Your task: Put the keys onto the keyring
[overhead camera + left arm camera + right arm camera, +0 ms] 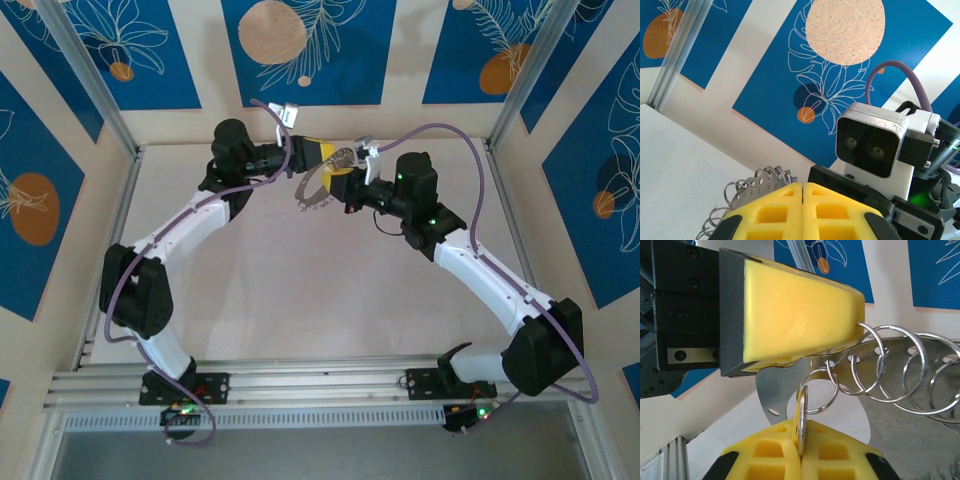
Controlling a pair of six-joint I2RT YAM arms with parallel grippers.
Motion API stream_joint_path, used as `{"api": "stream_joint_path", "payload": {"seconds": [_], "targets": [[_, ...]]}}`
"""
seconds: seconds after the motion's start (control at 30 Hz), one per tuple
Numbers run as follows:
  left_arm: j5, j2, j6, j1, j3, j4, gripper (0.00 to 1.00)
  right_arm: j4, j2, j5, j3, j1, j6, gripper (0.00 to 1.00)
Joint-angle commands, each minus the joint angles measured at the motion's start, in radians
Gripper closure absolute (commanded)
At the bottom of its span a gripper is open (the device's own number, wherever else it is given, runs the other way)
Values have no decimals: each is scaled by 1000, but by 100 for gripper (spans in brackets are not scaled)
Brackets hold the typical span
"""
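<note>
The keyring (320, 190) is a thin grey metal plate with holes and several wire rings along its edge, held up above the table. My left gripper (803, 187) is shut on the plate (751, 192), whose rings stick out to the left of the yellow pads. In the right wrist view the left gripper's pad (795, 315) clamps the plate (774, 392) from above. My right gripper (801, 435) is shut on a pale-gold key (801, 415) held edge-on. The key's top meets a small ring (826, 390) hanging from the plate; I cannot tell whether it is threaded through. Both grippers meet at the table's far middle (335, 165).
The right arm's wrist camera (871, 142) sits close in front of the left gripper. Blue patterned panels (300, 45) wall the back and sides. An aluminium post (85, 70) stands at the back left corner. The pale table (300, 290) stretches below the arms.
</note>
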Motion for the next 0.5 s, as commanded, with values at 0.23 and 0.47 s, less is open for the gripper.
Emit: {"api": "stream_joint_path", "payload": {"seconds": [0.23, 0.47], "targets": [[-15, -42, 2, -5, 4, 53, 100, 16, -87, -126, -42, -90, 40, 59], [-14, -40, -10, -5, 5, 71, 100, 152, -150, -213, -97, -213, 189, 60]]}}
